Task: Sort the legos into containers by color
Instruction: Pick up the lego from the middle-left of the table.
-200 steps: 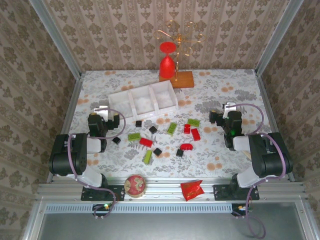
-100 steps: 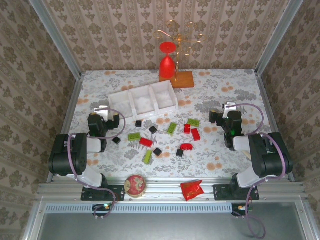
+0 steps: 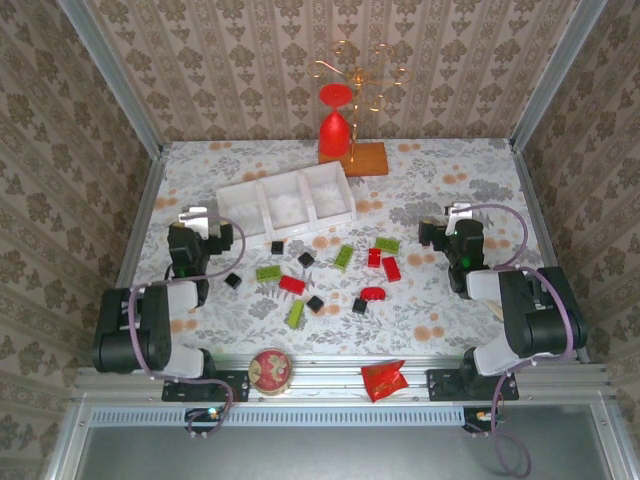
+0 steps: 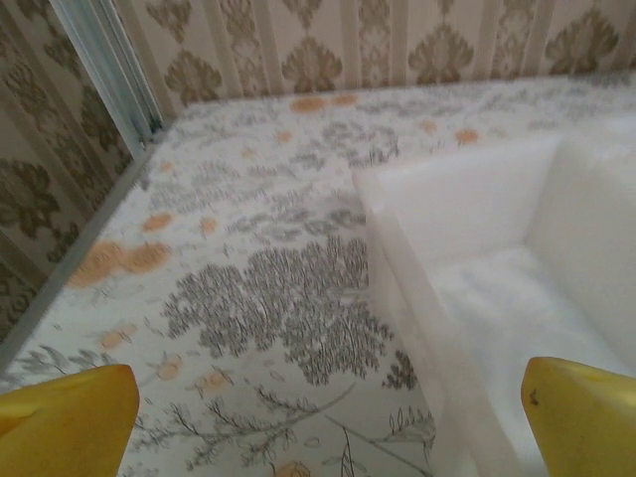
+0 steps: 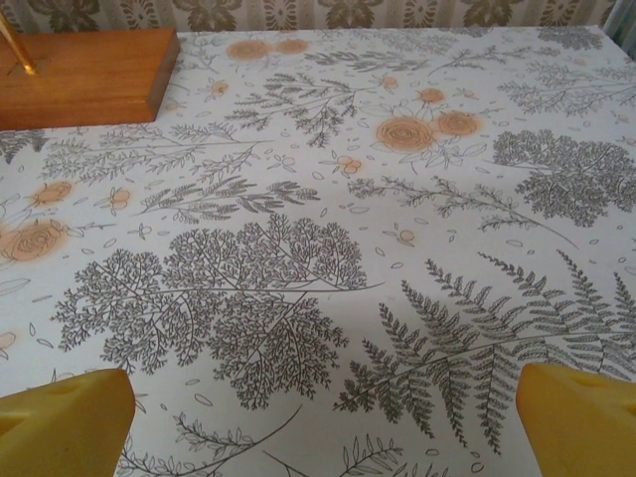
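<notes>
From the top view, you see the left claw (image 3: 205, 218) spread wide and holding nothing. It stands over the counter (image 3: 440, 300), just beside the left end of the white tray (image 3: 240, 208). The right claw (image 3: 445, 218) is also spread wide and empty, on the right side of the counter, near the rightmost bricks. The legos (image 3: 291, 284) lie scattered on the counter between the two arms, in front of the tray: red, green and black ones mixed together. No brick is visible in the three compartments. A red goblet (image 3: 334, 120) stands on a wooden base (image 3: 365, 158) behind the tray. A round tin (image 3: 270, 369) and a red packet (image 3: 383, 379) lie at the near edge.

From the left wrist view, your two yellow fingertips (image 4: 65, 417) stay at the bottom corners, far apart, with nothing between them. The corner of the tray is just ahead, on the right.

From the right wrist view, the yellow fingertips (image 5: 60, 422) are again wide apart and touch nothing. Under them is bare patterned counter, and the wooden base is far ahead on the left.
</notes>
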